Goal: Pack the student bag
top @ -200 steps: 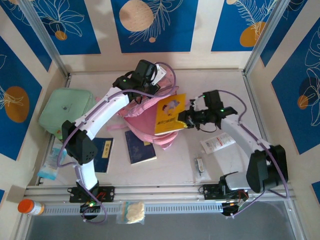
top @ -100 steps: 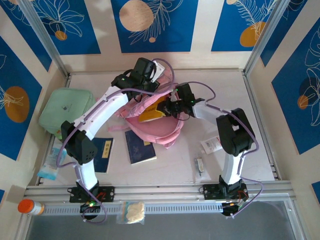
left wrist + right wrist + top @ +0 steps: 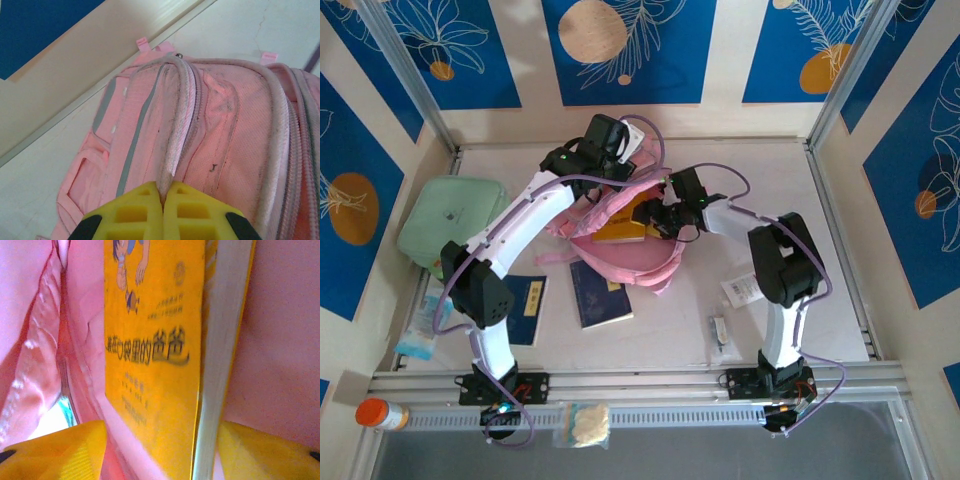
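Near rail: an orange-capped bottle (image 3: 375, 412) and a pale packet (image 3: 582, 422) lay at the table's front edge.
Blue books: the left blue book (image 3: 527, 300) and the right blue book (image 3: 600, 293) lay flat, the right one just before the bag.
Mint-green case (image 3: 450, 225): sat at the left, apart from the bag.
Student bag (image 3: 625, 258): lay mid-table, its mouth open, a yellow book (image 3: 623, 222) resting in the opening.
Right gripper (image 3: 162, 445): was inside the bag's mouth, its fingers (image 3: 55, 450) spread to either side of the yellow book (pink lining showed between one finger and the cover), not pinching it.
Left gripper (image 3: 162, 192): was at the bag's far side, its fingers (image 3: 132, 215) pressed together on the zipper rim.
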Tool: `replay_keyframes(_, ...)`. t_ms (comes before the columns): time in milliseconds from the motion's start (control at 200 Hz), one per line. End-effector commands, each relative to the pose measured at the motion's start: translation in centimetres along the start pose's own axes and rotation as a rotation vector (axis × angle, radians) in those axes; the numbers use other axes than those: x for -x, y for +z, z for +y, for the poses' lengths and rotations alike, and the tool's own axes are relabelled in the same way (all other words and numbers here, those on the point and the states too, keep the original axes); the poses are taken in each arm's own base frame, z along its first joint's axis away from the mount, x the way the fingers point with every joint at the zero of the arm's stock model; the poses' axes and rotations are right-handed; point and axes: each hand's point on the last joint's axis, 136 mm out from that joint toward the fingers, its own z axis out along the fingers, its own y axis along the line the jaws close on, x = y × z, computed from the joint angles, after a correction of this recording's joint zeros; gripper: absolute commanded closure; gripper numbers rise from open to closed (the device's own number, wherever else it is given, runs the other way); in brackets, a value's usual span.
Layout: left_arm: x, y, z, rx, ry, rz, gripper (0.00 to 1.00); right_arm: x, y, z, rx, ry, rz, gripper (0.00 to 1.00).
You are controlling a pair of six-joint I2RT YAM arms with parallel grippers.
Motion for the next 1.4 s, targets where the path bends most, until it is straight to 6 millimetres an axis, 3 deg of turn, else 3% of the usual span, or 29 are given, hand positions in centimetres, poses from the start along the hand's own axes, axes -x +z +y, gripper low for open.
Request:
replay_keyframes(0, 3.4, -2.2, 1.5, 0.021, -0.052, -0.132, 1.00, -1.6, -3.0, -0.2, -0.063, -0.021, -0.016, 0.38)
replay_keyframes(175, 3.0, -2.1, 1.1, 0.002, -0.050, -0.135, 1.00, -4.4, -3.2, -0.1, -0.062, 0.061, 0.008, 0.43)
replay_keyframes(275, 3.2, -2.1, 0.8, -0.015, -0.057, -0.137, 1.00, -5.1, -1.8, -0.5, -0.034, 0.109, -0.017, 0.63)
replay_keyframes(460, 3.1, -2.0, 0.9, -0.012, -0.057, -0.126, 1.00, -4.8, 2.0, 1.2, -0.008, 0.093, 0.004, 0.72)
replay_keyframes(605, 3.1, -2.0, 0.9, -0.011, -0.051, -0.125, 1.00, -3.4, 3.8, 0.0, -0.070, 0.082, -0.056, 0.87)
replay_keyframes(680, 3.0, -2.2, 1.0, -0.007, -0.048, -0.124, 1.00, -1.6, 3.3, -1.1, -0.131, 0.060, -0.138, 0.93)
replay_keyframes(835, 2.8, -2.0, 1.0, -0.004, -0.036, -0.116, 1.00, 2.5, 1.7, -1.2, -0.138, -0.007, -0.262, 0.97)
replay_keyframes(920, 2.6, -1.9, 1.1, 0.000, -0.033, -0.112, 1.00, 4.4, 1.1, -2.2, -0.162, 0.007, -0.299, 0.99)
replay_keyframes(1040, 2.6, -1.8, 1.0, -0.002, -0.033, -0.113, 1.00, 6.4, 0.3, -1.7, -0.114, -0.009, -0.331, 0.99)
replay_keyframes(1130, 2.5, -1.8, 1.0, -0.002, -0.033, -0.111, 1.00, 6.1, -0.1, -0.5, -0.078, -0.047, -0.312, 0.99)
replay_keyframes(1266, 2.1, -1.4, 1.1, 0.007, -0.038, -0.100, 1.00, 3.8, -1.2, 1.3, -0.009, -0.115, -0.247, 0.95)
replay_keyframes(1396, 1.6, -1.0, 0.5, -0.017, -0.053, -0.084, 1.00, 1.3, -3.8, 1.1, -0.022, -0.124, -0.202, 0.90)
